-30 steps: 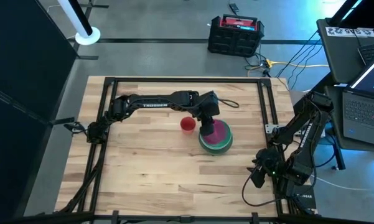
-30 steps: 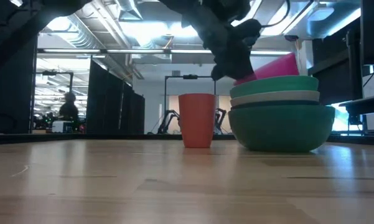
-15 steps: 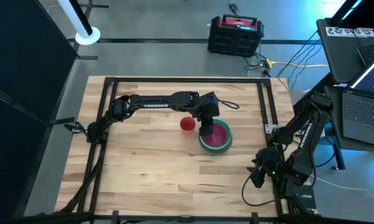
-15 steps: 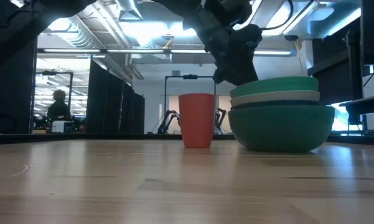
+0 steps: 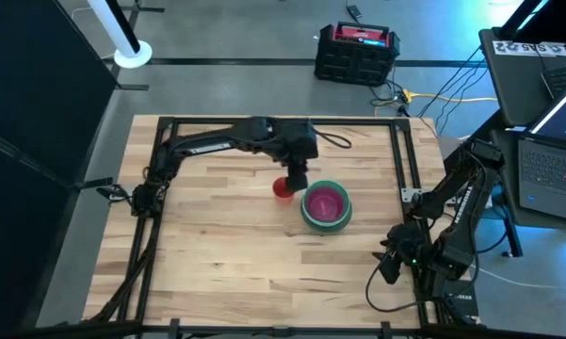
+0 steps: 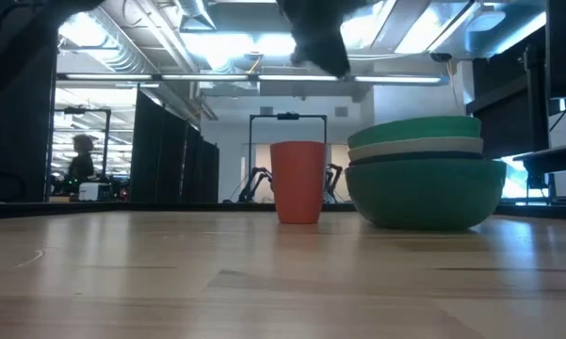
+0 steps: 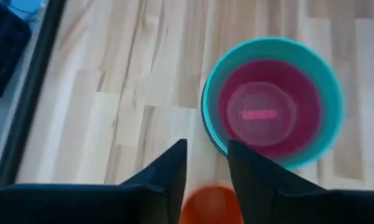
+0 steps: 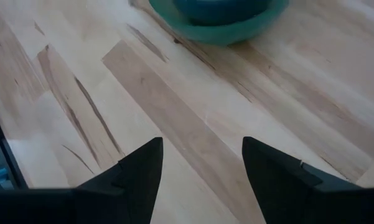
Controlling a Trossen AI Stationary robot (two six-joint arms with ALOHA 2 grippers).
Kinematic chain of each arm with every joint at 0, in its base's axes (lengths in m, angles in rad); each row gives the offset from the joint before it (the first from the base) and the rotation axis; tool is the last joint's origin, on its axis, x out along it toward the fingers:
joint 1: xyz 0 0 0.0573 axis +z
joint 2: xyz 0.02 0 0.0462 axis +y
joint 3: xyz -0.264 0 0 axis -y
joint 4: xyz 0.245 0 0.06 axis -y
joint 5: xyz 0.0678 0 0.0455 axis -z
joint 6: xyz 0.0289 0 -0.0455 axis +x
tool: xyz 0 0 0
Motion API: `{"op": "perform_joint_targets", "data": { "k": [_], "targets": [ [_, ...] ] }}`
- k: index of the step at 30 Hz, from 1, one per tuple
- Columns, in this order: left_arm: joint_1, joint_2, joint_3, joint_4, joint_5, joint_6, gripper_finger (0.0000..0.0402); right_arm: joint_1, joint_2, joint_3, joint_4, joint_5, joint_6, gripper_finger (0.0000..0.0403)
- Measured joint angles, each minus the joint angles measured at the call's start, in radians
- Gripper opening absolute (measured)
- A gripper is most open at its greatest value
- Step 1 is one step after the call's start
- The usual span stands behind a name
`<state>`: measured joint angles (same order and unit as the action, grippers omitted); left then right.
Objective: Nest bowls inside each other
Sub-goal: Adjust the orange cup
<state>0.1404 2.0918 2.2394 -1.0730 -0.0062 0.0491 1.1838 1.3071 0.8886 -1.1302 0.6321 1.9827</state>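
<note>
Left gripper (image 7: 206, 144) raised above the table (image 5: 217, 254), pointing down, fingers (image 7: 168, 177) a narrow gap apart and clamped on nothing. Directly beneath the fingertips, seen through that gap: red cup (image 7: 211, 205), upright, clear of both fingers. Just past the cup, beside it but not touching: bowls (image 5: 326, 207) nested in one stack, pink bowl (image 7: 267, 112) innermost and sitting flat, green rim (image 7: 210, 118) ringing it.

From table height: gripper (image 6: 320, 47) hanging well above cup (image 6: 298, 182) and stack, touching neither. Stack from the bottom up: big green bowl (image 6: 424, 193), thin dark teal edge (image 6: 419, 157), white band (image 6: 416, 147), second green rim (image 6: 414, 129); pink bowl sunk out of sight below that rim.

Farther off, at the table's right edge: right gripper (image 8: 202, 143) waiting low over bare wood, fingers half open, empty, with the green bowl (image 8: 221, 25) well ahead of its tips.
</note>
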Motion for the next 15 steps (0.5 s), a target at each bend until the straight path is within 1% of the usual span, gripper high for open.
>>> {"op": "perform_joint_targets", "data": {
  "k": [3,6,11,13,15],
  "targets": [
    [-0.008,-0.049,0.034,-0.084,-0.029,0.006,0.0022,0.000,0.000,0.000,-0.003,0.021,-0.001,0.0209],
    [-0.030,-0.098,0.038,-0.117,-0.035,-0.012,0.0005,0.000,0.000,0.000,-0.014,0.056,-0.001,0.0209],
    [-0.071,-0.176,0.037,-0.149,-0.036,-0.042,0.0001,0.000,0.000,0.000,-0.045,0.116,0.000,0.0209],
    [-0.080,-0.201,0.033,-0.211,-0.054,-0.045,0.0000,-0.005,0.000,0.000,-0.050,0.131,0.000,0.0209],
    [-0.077,-0.220,0.007,-0.308,-0.105,-0.044,0.0000,-0.019,0.000,0.000,-0.051,0.131,-0.004,0.0209]
  ]
}}
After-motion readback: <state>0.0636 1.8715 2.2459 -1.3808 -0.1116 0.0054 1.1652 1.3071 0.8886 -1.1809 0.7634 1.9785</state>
